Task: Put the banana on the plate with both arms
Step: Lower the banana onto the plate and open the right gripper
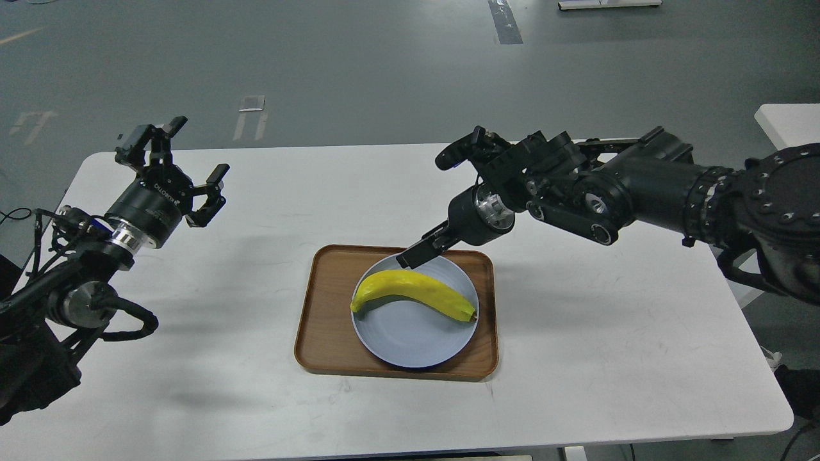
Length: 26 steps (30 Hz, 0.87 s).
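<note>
Fingers of the right gripper (413, 255) are seen just above the curved yellow banana (413, 292); whether they are open or closed cannot be told. Left gripper (186, 160) is spread wide. Banana is laid across the round blue-grey plate (410, 339) on the brown wooden tray (323, 320).

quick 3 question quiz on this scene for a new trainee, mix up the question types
1. True or false: the banana lies on the plate.
2. Multiple choice: what does the plate sit on? A) the bare table B) the wooden tray C) a cloth
3. Short answer: which gripper is nearer the banana, and how do the left gripper's fingers stand?

Key
1. True.
2. B. The tray rests on the white table.
3. The right gripper, just above the plate's far rim by the banana; whether it touches the banana is not clear. The left gripper is raised off to the left, fingers spread open.
</note>
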{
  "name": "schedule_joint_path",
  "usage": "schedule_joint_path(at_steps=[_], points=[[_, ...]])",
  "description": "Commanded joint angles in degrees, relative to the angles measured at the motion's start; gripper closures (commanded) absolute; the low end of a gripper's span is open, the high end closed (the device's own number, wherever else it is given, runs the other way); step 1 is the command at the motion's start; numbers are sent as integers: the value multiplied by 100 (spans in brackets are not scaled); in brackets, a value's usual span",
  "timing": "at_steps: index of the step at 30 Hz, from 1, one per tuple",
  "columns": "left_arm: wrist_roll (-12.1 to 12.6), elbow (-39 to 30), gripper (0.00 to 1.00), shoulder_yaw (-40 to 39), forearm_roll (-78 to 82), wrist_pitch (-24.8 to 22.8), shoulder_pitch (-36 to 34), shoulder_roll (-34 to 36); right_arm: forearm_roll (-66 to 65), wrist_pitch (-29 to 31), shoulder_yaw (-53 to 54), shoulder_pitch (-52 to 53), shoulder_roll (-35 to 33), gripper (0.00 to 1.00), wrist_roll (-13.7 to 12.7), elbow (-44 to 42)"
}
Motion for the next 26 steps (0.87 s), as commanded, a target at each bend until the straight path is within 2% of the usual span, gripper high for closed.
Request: schedule_joint_path(at_steps=[1,6,8,10,18,26], points=[[1,0,2,13,0,0,-3,-30,897,0,518,-38,-654,0,0,-4],[1,9,2,30,8,0,5,-153,2689,0,1493,-862,-1596,0,0,-4],[1,9,2,30,17,0,5,-188,3131,0,1846,-1171,-1729,0,0,-4],[1,17,2,39,26,0,14,-285,3841,0,2555,-1907,-1904,0,0,-4],[1,97,2,39,35,0,40,-513,4521,0,4464,-3658,-1861,0,0,5],[1,132,2,48,70,0,76,-654,4644,0,4845,-4266,-1747,0,0,5]])
